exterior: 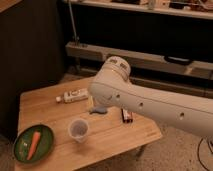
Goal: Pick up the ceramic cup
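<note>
The ceramic cup is small, round and pale grey-white with a greyish inside. It stands upright on the wooden table, near the front middle. My white arm reaches in from the right and ends over the table's back right part, above and right of the cup. My gripper does not show; it is hidden behind the arm's thick white link.
A green plate with a carrot sits at the front left. A white bottle with a label lies at the back. A small bluish thing and a dark snack bar lie right of the cup. Dark shelving stands behind.
</note>
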Motion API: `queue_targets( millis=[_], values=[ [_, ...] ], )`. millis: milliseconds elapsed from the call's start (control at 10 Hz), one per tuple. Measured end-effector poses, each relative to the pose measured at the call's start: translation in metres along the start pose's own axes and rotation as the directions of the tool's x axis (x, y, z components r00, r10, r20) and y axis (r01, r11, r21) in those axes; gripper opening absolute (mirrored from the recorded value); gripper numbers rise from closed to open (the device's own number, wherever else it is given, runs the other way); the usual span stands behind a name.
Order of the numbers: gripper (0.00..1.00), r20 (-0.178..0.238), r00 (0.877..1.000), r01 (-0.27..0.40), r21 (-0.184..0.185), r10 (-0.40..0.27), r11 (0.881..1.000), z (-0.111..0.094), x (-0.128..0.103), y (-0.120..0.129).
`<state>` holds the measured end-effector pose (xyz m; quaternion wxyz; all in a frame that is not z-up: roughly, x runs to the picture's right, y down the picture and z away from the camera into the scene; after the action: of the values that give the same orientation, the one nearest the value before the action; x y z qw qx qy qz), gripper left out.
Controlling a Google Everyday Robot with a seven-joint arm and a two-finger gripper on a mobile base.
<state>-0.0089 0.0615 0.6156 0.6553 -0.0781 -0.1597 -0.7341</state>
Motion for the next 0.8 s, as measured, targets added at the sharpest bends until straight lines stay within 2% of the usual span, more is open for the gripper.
queue_targets(
  millis=[600, 800],
  values=[
    [0.8, 0.0, 1.0, 0.0, 0.0, 0.0, 1.0, 0.0, 0.0, -0.0001],
    [0.8, 0.013, 1.0, 0.002, 0.008, -0.002, 1.0, 0.0023, 0.0039, 0.0019]
  ],
)
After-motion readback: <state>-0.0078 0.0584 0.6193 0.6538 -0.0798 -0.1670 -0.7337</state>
